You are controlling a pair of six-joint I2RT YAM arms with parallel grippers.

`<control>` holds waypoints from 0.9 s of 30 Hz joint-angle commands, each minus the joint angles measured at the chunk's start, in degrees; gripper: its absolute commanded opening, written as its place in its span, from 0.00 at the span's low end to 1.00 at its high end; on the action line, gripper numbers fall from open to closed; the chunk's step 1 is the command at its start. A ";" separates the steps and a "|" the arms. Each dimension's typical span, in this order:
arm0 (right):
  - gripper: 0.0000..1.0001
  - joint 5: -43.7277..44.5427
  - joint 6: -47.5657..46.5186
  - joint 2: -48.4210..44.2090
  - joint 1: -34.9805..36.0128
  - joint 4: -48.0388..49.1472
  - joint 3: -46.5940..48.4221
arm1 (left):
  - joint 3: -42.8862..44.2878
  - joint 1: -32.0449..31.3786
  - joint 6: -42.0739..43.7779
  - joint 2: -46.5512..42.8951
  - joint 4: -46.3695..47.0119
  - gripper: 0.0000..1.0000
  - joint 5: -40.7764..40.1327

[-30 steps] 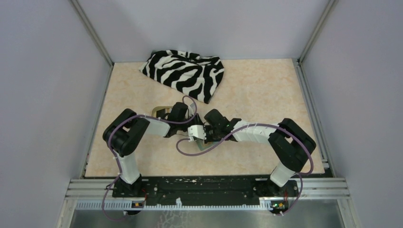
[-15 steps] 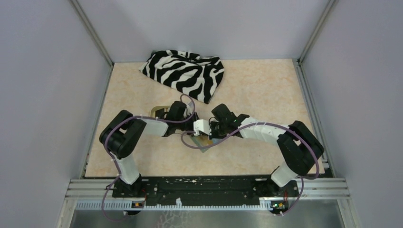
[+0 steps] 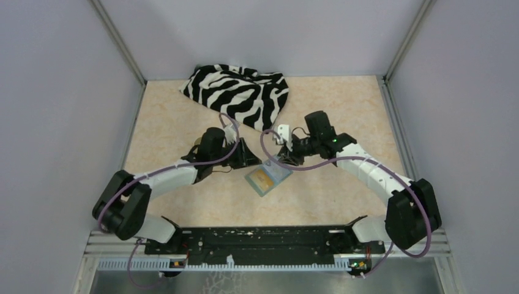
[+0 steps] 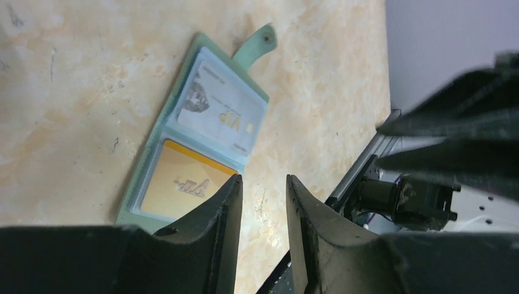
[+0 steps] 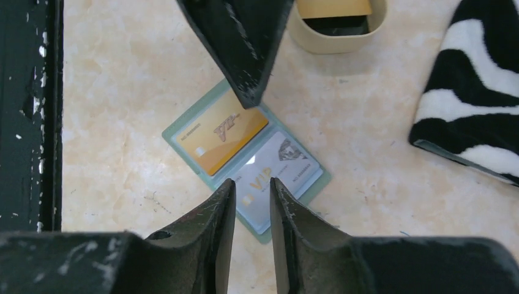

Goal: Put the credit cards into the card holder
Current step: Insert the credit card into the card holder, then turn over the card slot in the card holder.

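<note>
The sage-green card holder (image 3: pixel 268 178) lies open on the table between my two grippers. In its pale blue pockets sit a gold-yellow credit card (image 5: pixel 223 138) and a whitish one (image 5: pixel 278 174); both also show in the left wrist view, the gold card (image 4: pixel 180 187) and the whitish card (image 4: pixel 220 113). My left gripper (image 4: pixel 264 180) hovers just beside the holder, open, with nothing between its fingers. My right gripper (image 5: pixel 253 182) hangs above the whitish card, narrowly open and empty. More cards, a black one (image 5: pixel 336 26) and a gold one (image 5: pixel 333 7), rest in the tan dish.
The tan oval dish (image 5: pixel 374 24) stands to the left of the holder, beneath the left gripper's body. A zebra-striped cloth (image 3: pixel 238 93) lies at the back of the table. The black base rail (image 5: pixel 27 110) runs along the near edge.
Both arms have risen above the holder, uncovering it. The right gripper, shut a second ago, has opened a little. The left arm's elbow has swung out to the left.
</note>
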 commanded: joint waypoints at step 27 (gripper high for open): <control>0.72 -11.91 25.23 7.17 -8.44 7.77 0.81 | -35.45 0.43 -2.27 -50.04 13.11 0.96 -15.33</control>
